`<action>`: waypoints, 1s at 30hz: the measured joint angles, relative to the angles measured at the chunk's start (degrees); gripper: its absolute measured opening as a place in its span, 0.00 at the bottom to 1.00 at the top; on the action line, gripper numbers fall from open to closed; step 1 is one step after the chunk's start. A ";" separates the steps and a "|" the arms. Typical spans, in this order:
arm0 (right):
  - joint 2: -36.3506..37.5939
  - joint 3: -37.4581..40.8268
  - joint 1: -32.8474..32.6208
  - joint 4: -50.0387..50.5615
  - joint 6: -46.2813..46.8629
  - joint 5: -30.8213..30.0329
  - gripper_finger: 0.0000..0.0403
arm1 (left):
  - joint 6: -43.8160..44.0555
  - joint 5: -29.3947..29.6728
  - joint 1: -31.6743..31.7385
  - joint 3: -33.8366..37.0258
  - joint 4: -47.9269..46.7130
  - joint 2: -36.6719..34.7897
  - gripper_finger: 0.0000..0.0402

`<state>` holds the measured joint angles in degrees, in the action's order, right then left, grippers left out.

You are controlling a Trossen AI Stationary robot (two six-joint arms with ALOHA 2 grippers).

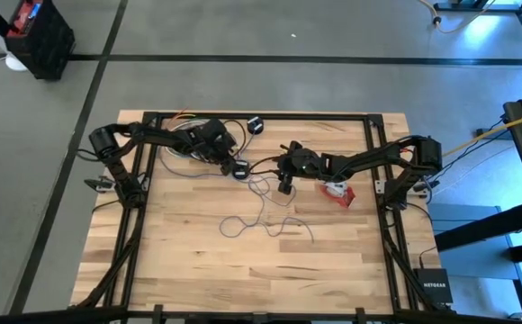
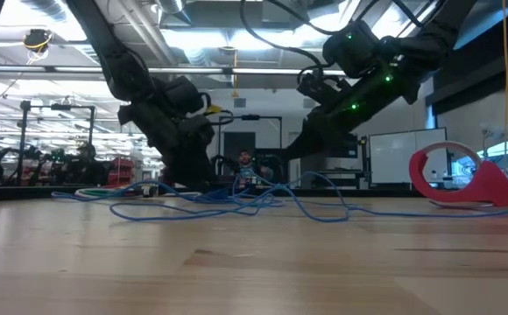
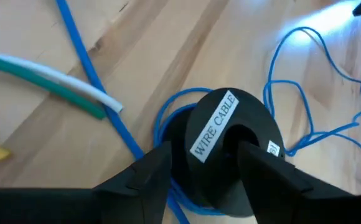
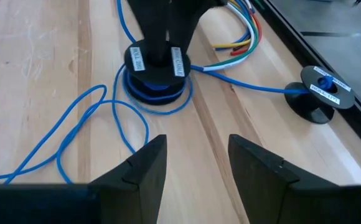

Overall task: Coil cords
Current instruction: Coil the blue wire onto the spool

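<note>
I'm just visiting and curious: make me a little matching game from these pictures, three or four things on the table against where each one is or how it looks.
Things:
1. blue cord
2. black spool labelled WIRE CABLE
3. second spool
4. red object

Descriptions:
A. standing alone near the table's far edge
B. between the left gripper's open fingers
C. lying in loose loops mid-table
D. on the wood under the right arm

Pairs: 1-C, 2-B, 3-A, 4-D
</note>
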<state>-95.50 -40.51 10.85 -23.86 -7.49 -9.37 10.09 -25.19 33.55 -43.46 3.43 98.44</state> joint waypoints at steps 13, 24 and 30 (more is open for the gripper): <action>0.02 0.00 0.00 0.00 0.15 0.00 0.44 | -4.61 -1.80 -1.34 -0.10 3.55 -0.10 0.04; 8.47 -0.02 0.00 5.60 0.17 0.00 0.44 | -8.14 10.72 -8.52 0.02 1.72 -10.27 0.01; 11.98 -0.02 0.00 8.06 0.92 2.58 0.44 | -13.47 21.47 -15.73 -0.02 -0.83 -20.14 0.00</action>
<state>-83.53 -40.53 10.85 -15.80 -6.57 -6.78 -3.38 -3.72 17.82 -43.48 2.60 78.30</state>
